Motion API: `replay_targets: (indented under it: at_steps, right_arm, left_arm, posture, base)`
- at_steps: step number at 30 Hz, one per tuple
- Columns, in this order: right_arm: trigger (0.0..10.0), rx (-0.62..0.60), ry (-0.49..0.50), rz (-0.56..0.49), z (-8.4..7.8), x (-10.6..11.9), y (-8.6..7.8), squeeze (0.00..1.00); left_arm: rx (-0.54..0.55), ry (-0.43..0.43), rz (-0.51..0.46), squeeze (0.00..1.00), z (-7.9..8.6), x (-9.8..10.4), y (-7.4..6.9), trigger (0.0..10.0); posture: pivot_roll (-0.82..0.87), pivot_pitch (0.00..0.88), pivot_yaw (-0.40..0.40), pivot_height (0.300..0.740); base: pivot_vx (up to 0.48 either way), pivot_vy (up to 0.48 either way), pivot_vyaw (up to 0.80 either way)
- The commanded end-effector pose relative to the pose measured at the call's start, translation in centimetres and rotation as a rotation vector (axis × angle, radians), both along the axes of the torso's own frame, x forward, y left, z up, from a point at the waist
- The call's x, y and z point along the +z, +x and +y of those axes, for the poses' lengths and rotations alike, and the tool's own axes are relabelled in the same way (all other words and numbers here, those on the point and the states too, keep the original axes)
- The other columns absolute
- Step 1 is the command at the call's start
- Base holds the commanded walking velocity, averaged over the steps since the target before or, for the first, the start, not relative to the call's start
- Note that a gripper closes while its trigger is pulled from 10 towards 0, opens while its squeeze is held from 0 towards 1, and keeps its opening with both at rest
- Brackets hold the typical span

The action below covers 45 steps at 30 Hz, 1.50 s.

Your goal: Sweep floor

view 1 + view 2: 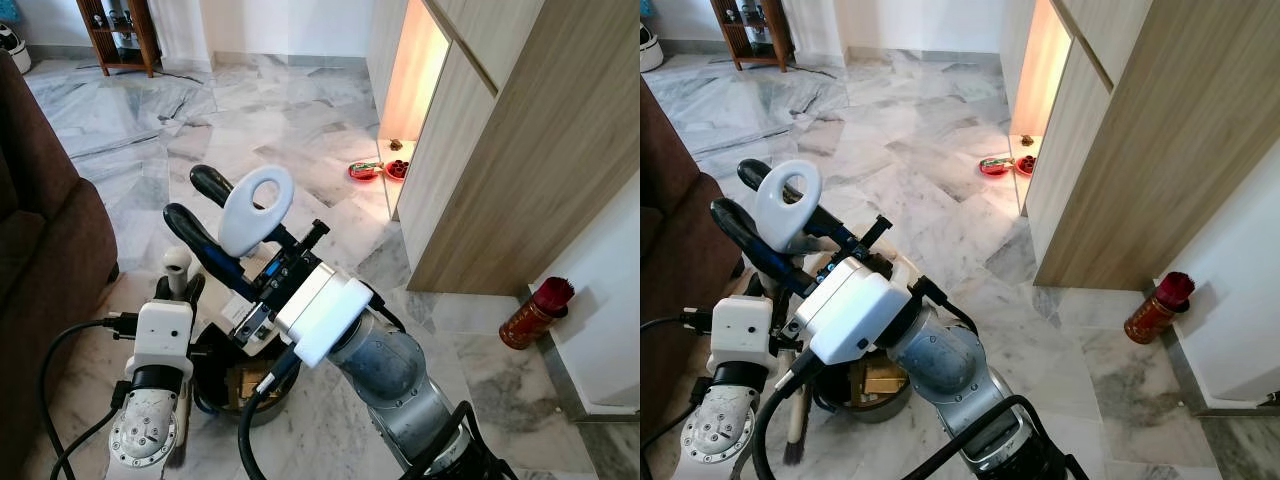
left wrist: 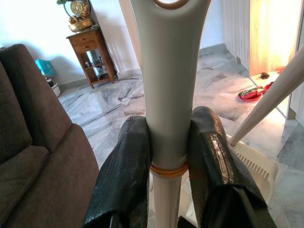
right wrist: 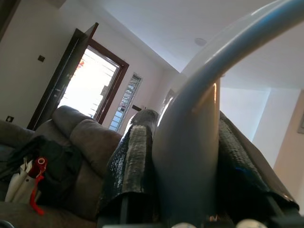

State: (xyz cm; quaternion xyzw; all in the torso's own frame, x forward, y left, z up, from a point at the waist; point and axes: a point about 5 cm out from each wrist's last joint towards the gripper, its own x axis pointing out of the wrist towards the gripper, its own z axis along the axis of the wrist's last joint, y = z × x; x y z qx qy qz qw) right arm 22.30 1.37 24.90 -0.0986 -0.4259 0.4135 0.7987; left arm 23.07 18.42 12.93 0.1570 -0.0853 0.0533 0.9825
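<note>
My right gripper (image 1: 200,203) is shut on a white handle with a loop at its top (image 1: 255,205), held up over the marble floor; in the right wrist view the black fingers (image 3: 133,166) clamp that handle (image 3: 190,142). My left gripper (image 2: 166,156), low on the left (image 1: 180,287), is shut on a grey brush handle (image 2: 168,85) with an orange ring. The brush's bristles (image 1: 793,440) hang near the floor. A cream dustpan (image 2: 259,166) hangs just beyond the left fingers. A dark round bin (image 1: 240,395) with brown contents sits under both arms.
A brown sofa (image 1: 40,250) stands close on the left. A tall wooden cabinet (image 1: 500,150) lines the right, with red items (image 1: 365,170) on the floor by its lit gap. A red canister (image 1: 530,312) leans at the right wall. A wooden shelf (image 1: 120,35) stands far back.
</note>
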Motion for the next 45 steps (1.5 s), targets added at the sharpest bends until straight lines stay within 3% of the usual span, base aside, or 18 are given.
replay_targets:
  at_steps: [1,18,22,24,25,26,28,32,36,41,45]
  right_arm:
    - [10.0,0.037,0.048,-0.128,-0.1,2.0,-1.4,0.00]
    - [10.0,-0.096,-0.023,-0.138,-1.3,1.1,0.6,0.00]
    - [10.0,-0.292,-0.085,-0.099,-3.5,-0.1,3.7,0.00]
    - [10.0,-0.292,-0.085,-0.099,-3.5,-0.1,3.7,0.00]
    - [10.0,-0.348,-0.077,-0.068,-4.5,-0.2,4.6,0.00]
    - [10.0,-0.348,-0.077,-0.068,-4.5,-0.2,4.6,0.00]
    - [10.0,-0.505,-0.079,-0.006,-7.3,-0.6,6.7,0.00]
    - [10.0,-0.617,-0.098,0.031,-9.2,-1.2,7.8,0.00]
    - [10.0,-0.730,0.010,0.231,-12.3,-3.1,9.0,0.00]
    - [10.0,-0.752,-0.014,0.285,-13.0,-4.7,9.3,0.00]
    - [10.0,-0.765,0.056,0.389,-14.4,-5.9,9.7,0.00]
  left_arm:
    - [-0.007,0.038,-0.055,0.00,-0.1,0.9,0.2,10.0]
    - [-0.013,0.037,-0.050,0.00,-0.2,0.7,0.3,10.0]
    - [-0.013,0.038,-0.046,0.00,-0.2,0.6,0.2,10.0]
    - [-0.013,0.038,-0.046,0.00,-0.2,0.6,0.2,10.0]
    - [-0.015,0.038,-0.045,0.00,-0.2,0.6,0.2,10.0]
    - [-0.015,0.038,-0.045,0.00,-0.2,0.6,0.2,10.0]
    - [-0.018,0.037,-0.042,0.00,-0.1,0.5,0.2,10.0]
    - [-0.020,0.036,-0.041,0.00,-0.1,0.5,0.1,10.0]
    - [-0.021,0.038,-0.036,0.00,0.0,0.4,0.0,10.0]
    - [-0.020,0.038,-0.033,0.00,0.1,0.4,-0.1,10.0]
    - [-0.020,0.036,-0.031,0.00,0.2,0.4,-0.2,10.0]
  posture:
    - [0.09,0.087,-0.043,0.740]
    - [0.09,0.083,-0.042,0.740]
    - [0.08,0.083,-0.038,0.740]
    - [0.08,0.083,-0.038,0.740]
    - [0.08,0.083,-0.038,0.740]
    - [0.08,0.083,-0.038,0.740]
    - [0.07,0.080,-0.037,0.740]
    - [0.07,0.080,-0.036,0.740]
    - [0.07,0.084,-0.036,0.740]
    - [0.07,0.084,-0.030,0.740]
    - [0.06,0.082,-0.029,0.740]
  base:
    - [0.000,0.000,0.00]
    - [0.000,0.000,0.00]
    - [0.000,0.000,0.00]
    - [0.000,0.000,0.00]
    - [0.000,0.000,0.00]
    - [0.000,0.000,0.00]
    - [0.000,0.000,0.00]
    - [0.000,0.000,0.00]
    - [0.000,0.000,0.00]
    - [0.000,0.000,0.00]
    - [0.000,0.000,0.00]
